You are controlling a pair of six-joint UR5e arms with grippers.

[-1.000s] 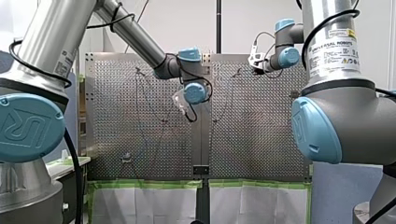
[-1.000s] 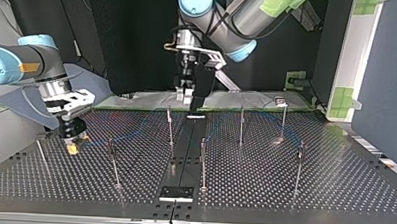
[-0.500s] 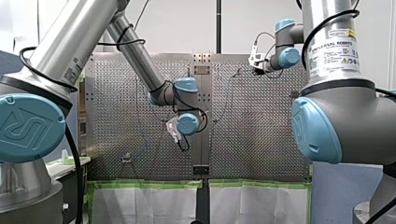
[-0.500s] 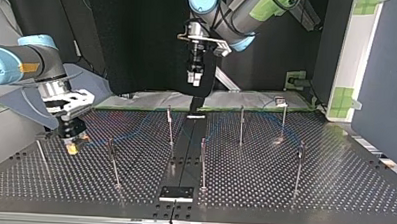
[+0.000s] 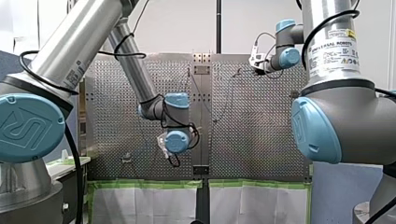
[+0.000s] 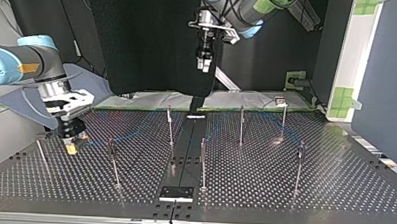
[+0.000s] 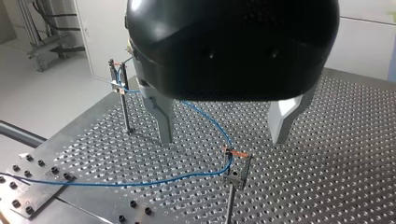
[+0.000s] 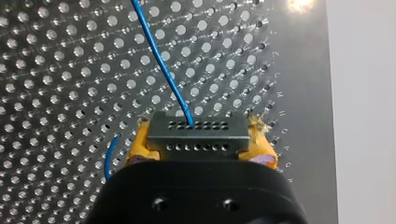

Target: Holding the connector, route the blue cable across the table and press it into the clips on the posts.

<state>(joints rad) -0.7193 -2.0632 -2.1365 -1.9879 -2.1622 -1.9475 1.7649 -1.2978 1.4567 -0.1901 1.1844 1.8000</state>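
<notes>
Right gripper [image 8: 201, 145] is clamped on the dark grey rectangular connector [image 8: 196, 133], with yellow pads [image 8: 140, 148] on its two short ends. Connector's long axis runs across between the pads. Its holed face points ahead, away from the wrist, low over the perforated metal table [image 8: 56, 56]. Thin blue cable [image 8: 163, 70] leaves that face and runs off toward the far side of the table. Top view puts this grip near the table's left edge.

Left gripper [image 7: 223, 137] is spread wide, holding nothing, well above the table. Below it the cable sags from the clip on the far thin metal post [image 7: 125, 105] to the clip on the near post [image 7: 233, 175], running diagonally under the fingers.

My read: left arm is nearer that span, so any pressing there is a straight drop for it. Right arm only needs to hold tension.
</notes>
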